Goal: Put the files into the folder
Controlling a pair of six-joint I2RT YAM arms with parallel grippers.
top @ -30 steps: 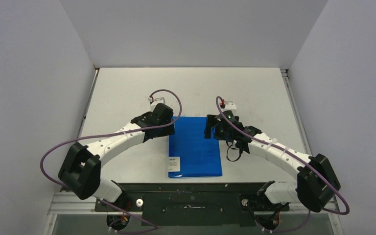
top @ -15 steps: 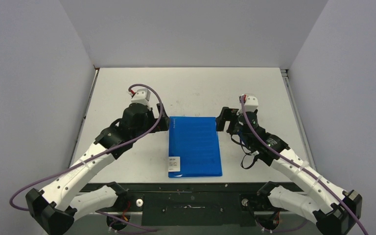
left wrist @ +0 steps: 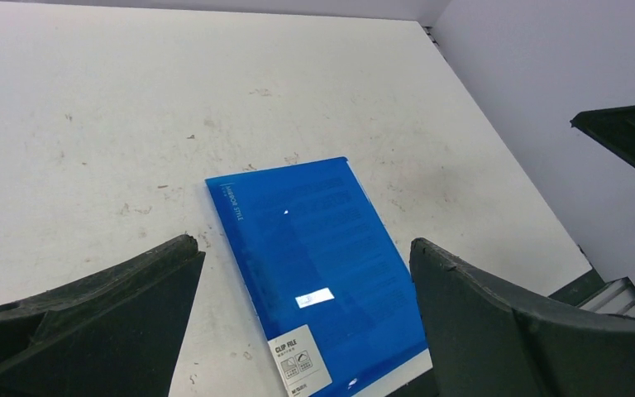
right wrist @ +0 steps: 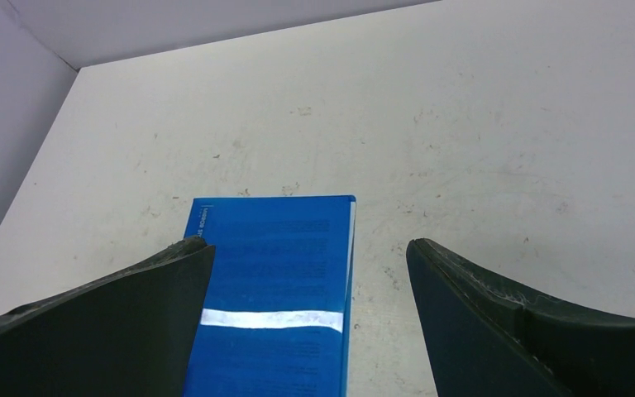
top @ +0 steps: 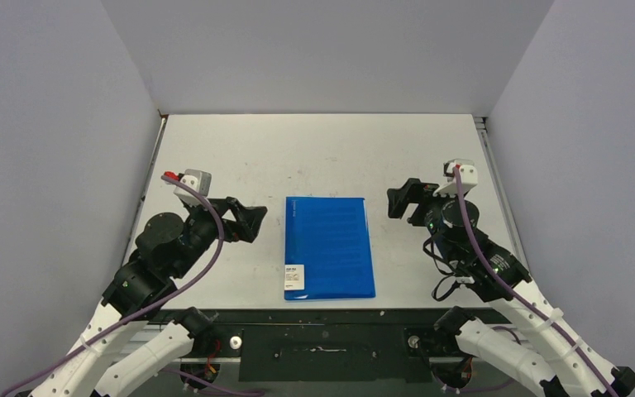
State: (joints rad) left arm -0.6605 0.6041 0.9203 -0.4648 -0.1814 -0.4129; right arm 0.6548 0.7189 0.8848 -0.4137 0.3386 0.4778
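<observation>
Scuffed white table (top: 322, 149) between grey walls (top: 50, 124) bears the folder (top: 328, 246); left fingers (left wrist: 91, 322) and right fingers (right wrist: 91, 331) stand apart.

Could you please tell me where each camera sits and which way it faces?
Top external: above, behind the arm bases, looking down on the table; both arms show, left gripper and right gripper flank the blue folder.
Left wrist: on the left arm, facing right and down at the folder; its own fingers show.
Right wrist: on the right arm, facing down at the folder's far end; own fingers show.
Shared: every view shows the folder.
</observation>
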